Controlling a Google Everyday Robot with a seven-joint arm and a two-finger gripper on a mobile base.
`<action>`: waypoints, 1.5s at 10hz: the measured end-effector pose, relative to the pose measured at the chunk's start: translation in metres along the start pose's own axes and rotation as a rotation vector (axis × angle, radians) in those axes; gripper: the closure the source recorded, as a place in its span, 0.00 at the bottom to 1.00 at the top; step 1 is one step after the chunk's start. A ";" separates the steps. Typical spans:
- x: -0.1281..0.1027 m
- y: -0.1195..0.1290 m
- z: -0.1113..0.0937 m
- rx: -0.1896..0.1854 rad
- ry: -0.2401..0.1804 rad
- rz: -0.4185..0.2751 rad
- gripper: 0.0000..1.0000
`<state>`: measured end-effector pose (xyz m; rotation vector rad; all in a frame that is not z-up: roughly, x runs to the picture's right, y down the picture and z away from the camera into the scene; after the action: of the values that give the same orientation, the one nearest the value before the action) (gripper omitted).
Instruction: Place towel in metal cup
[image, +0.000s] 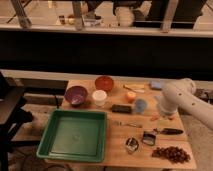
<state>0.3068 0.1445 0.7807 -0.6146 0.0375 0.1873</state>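
Observation:
The metal cup (132, 145) is small, round and shiny, and stands near the table's front edge, right of the green tray. My white arm (176, 96) reaches in from the right over the table's right side. The gripper (161, 114) hangs at its lower left end, close above the table, behind and to the right of the cup and apart from it. A pale bluish-white towel shows in part, just left of the gripper.
A green tray (75, 135) is at the front left. A purple bowl (76, 95), red bowl (104, 82), white cup (99, 97), dark block (121, 108), orange ball (130, 96), round blue-grey item (140, 105) and blue-grey block (156, 85) are behind. A square-framed object (148, 138), black-handled tool (170, 131) and grapes (171, 154) are at the front right.

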 end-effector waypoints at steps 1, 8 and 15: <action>0.002 -0.011 -0.002 0.010 -0.007 0.010 0.20; 0.020 -0.059 0.011 0.103 -0.042 0.075 0.20; 0.028 -0.088 0.017 0.103 -0.011 0.086 0.20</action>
<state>0.3498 0.0887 0.8418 -0.5097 0.0626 0.2701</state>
